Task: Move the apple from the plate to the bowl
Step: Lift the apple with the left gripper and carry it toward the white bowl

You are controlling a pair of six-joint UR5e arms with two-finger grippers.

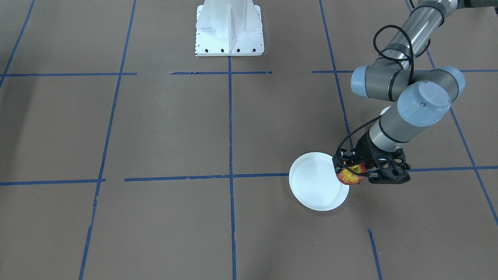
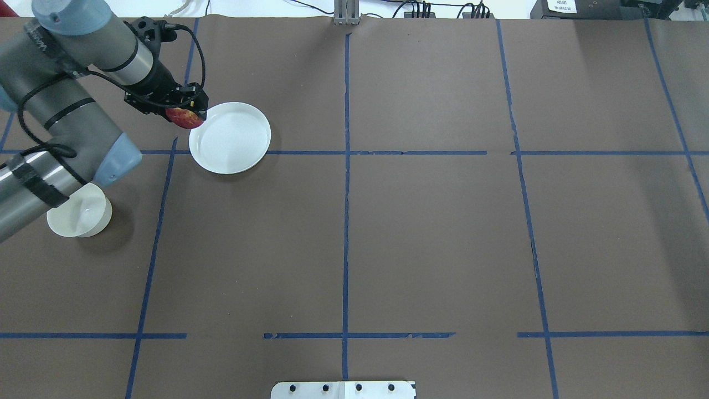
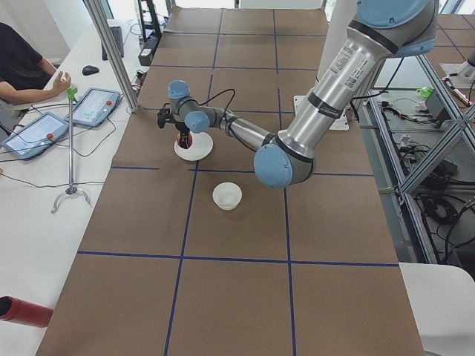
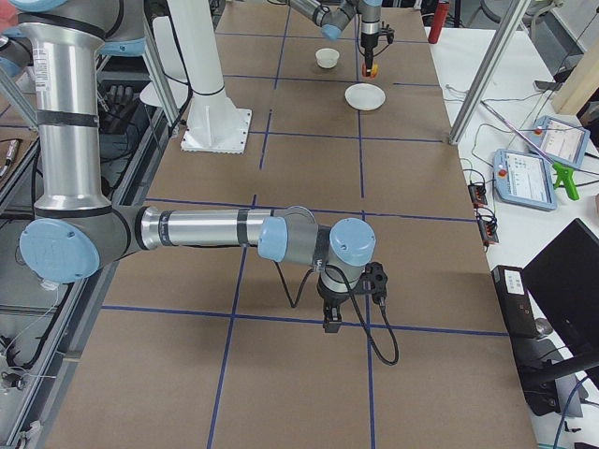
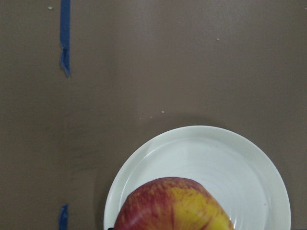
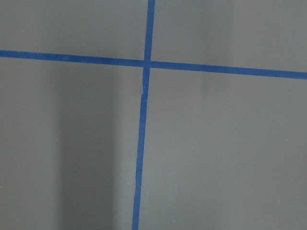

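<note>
A small round red apple [image 1: 349,177] with yellow streaks is clamped between the black fingers of the left gripper [image 1: 354,172], which is closed on it from above. The apple is held in the air, clear of the flat round white plate [image 1: 315,186]. In the overhead view it hangs over that plate's rim on the side nearer the robot's left [image 2: 184,117]. From the left wrist camera the fruit [image 5: 172,206] is seen low in the frame, with the plate [image 5: 240,163] lying beneath and beyond it. In the side view from the robot's right, a clear gap is seen between the apple [image 4: 372,70] and the plate [image 4: 365,97].

The small deep off-white bowl [image 2: 77,216] is set on the brown paper-covered table [image 2: 443,233], well apart from the plate and closer to the robot. It is partly covered in the overhead view by the left arm's forearm, and in the front-facing view only a sliver of it [image 1: 385,110] is seen behind the wrist.

The right gripper [image 4: 331,322] is pointed down at the table far from the dishes. Whether it is open or closed cannot be told, since it is seen only from the side. Crossed blue tape lines [image 6: 144,120] are shown by its wrist camera.
</note>
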